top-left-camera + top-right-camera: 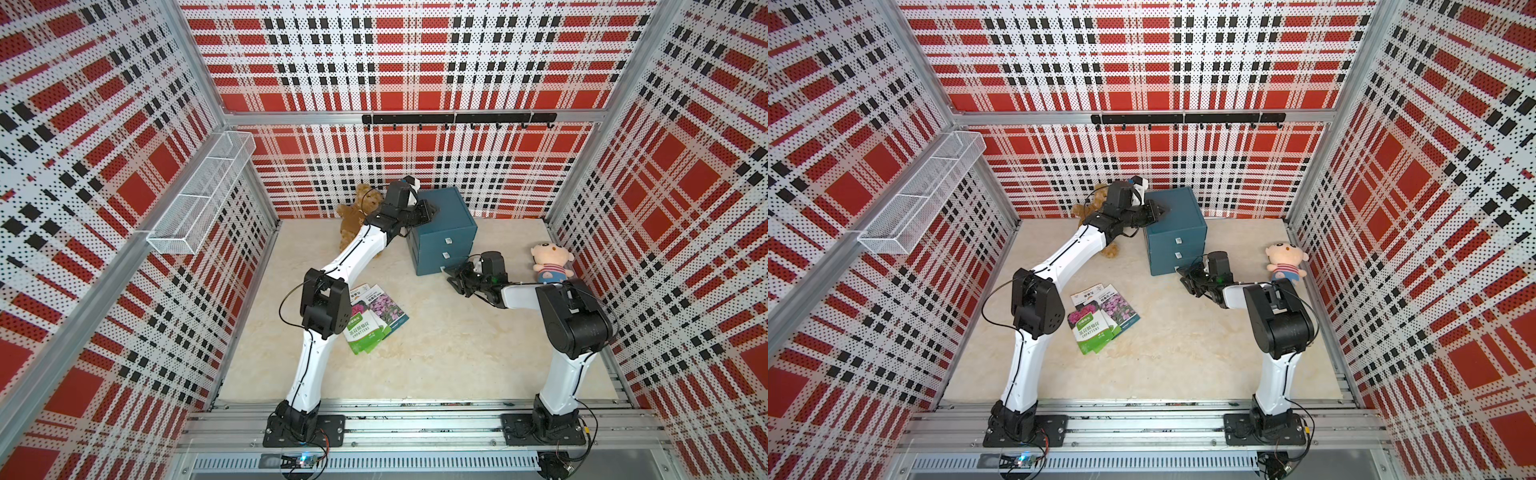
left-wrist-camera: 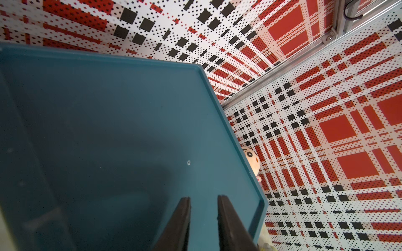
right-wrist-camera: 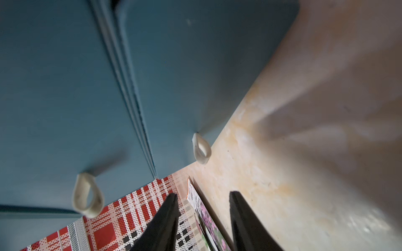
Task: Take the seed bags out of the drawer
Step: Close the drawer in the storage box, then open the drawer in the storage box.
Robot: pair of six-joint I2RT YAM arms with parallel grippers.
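The left pincer (image 2: 203, 197) has its two jaws a narrow gap apart with nothing between them. It is over the flat top of the single teal cabinet (image 1: 446, 216); whether the tips touch that top I cannot tell. The right pincer (image 3: 203, 193) is spread wider and also empty, low over the desk (image 1: 436, 353). It sits just in front of the bottom drawer (image 3: 195, 65), near the drawer's white pull loop (image 3: 201, 148) but apart from it. The cabinet has three drawers, one loop each, and in both top views all three look pushed in.

The seed bags (image 1: 376, 318) lie on the desk in one overlapping fan, at 8 o'clock from the right pincer and beside the left arm's elbow. Three can be counted: one with pink flowers and a green label on top, one with purple flowers, and one white-topped behind. Whether the green edge underneath is a fourth I cannot tell.

There are two plush toys. A brown bear (image 1: 353, 216) is at 9 o'clock from the left pincer, partly hidden by that arm. A doll in a striped shirt (image 1: 550, 262) is at 3 o'clock from the right pincer. One white wire basket (image 1: 199, 195) hangs on the wall at 9 o'clock, and one black hook rail (image 1: 457, 119) runs along the wall at 12 o'clock.
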